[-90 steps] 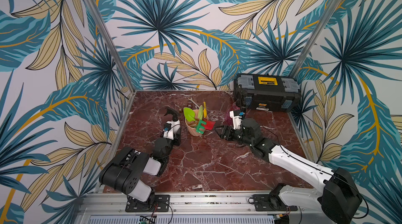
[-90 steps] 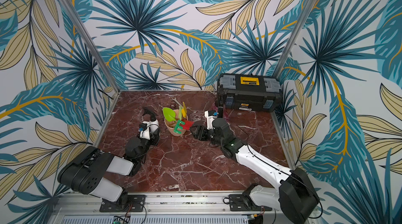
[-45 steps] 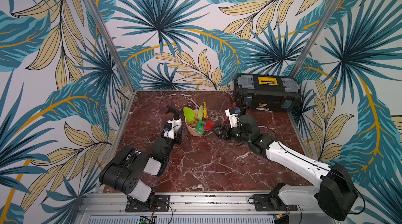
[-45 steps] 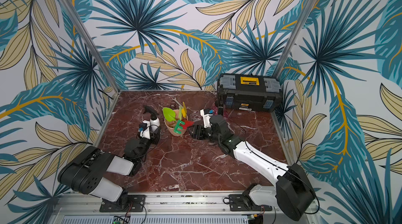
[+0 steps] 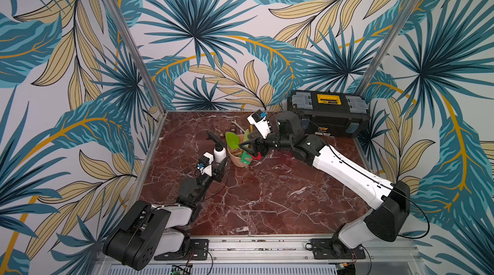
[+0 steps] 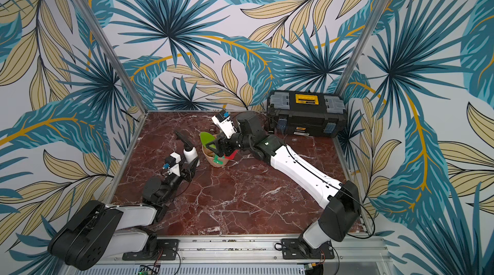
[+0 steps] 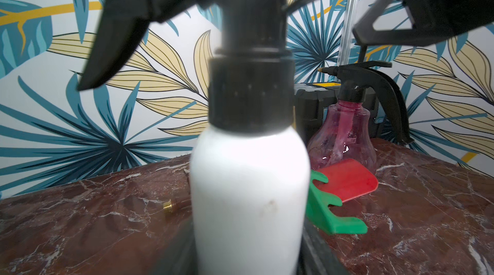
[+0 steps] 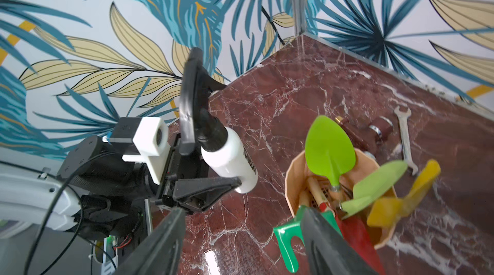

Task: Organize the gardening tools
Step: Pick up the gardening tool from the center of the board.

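Mid-frame, the right gripper [image 5: 250, 147] hovers with open, empty jaws just above the rake [image 5: 244, 156] head jutting from the pot [image 5: 242, 164]; the left gripper [image 5: 219, 166] clamps a spray bottle [image 5: 219, 153].

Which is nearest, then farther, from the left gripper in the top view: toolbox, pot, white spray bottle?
1. White spray bottle, held in the left gripper.
2. Pot, just right of it.
3. Toolbox, far back right corner.

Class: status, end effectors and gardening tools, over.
Left end effector shut on spray bottle. Right end effector open at pot. Tools in pot. Wrench behind.
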Controlling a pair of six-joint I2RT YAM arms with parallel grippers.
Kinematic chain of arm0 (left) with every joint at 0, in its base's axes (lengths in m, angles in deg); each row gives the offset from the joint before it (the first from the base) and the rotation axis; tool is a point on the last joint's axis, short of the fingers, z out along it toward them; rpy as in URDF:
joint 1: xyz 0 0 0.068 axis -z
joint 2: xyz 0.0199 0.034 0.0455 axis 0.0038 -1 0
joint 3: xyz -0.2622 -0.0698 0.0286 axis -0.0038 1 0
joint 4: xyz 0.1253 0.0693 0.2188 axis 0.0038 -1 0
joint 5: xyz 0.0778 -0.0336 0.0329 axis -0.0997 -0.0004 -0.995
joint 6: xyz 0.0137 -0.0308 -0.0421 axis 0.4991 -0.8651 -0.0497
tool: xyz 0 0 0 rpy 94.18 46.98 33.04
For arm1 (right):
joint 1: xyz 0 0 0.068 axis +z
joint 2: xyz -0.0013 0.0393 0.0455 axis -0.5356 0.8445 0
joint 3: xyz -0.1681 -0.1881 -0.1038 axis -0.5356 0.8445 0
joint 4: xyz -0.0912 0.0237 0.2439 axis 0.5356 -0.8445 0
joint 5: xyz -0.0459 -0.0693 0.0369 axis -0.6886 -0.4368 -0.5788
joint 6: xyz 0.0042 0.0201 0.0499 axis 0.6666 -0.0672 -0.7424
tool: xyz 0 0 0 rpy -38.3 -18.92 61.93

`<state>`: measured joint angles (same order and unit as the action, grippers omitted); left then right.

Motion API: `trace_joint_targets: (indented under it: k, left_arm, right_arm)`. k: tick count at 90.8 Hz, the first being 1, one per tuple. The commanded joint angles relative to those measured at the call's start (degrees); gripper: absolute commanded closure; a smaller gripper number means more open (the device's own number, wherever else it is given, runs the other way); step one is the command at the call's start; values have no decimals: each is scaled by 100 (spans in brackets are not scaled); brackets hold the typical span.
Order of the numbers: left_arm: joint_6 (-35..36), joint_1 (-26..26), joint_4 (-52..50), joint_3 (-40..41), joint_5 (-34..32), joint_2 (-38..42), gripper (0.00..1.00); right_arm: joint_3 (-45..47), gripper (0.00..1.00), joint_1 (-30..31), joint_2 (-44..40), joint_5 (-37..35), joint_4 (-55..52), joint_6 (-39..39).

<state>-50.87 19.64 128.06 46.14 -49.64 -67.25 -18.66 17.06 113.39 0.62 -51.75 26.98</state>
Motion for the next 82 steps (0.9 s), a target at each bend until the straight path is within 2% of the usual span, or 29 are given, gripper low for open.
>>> trace_joint_targets:
  k: [1,22,41,53,66,82]
  left_arm:
    - [169,18,-340,-83,382,328,82]
    - [318,18,-1071,-206,472,776,82]
    - [358,18,-1252,-205,453,969,81]
    - [371,14,-1244,-188,433,1014,80]
    - [391,14,-1239,-176,408,1019,80]
    - [393,18,-1235,-165,393,1033,78]
  right_arm:
    - [-507,23,264,340,245,-603,710]
    - [-1717,21,704,1134,-480,-1028,651]
    - [-2168,30,1042,1526,-1298,-1234,422]
    - [-2290,41,1092,1663,-1675,-1264,287]
    - [-2306,51,1093,1731,-1738,-1260,206]
    - [-2296,68,1094,1748,-1758,-1213,109]
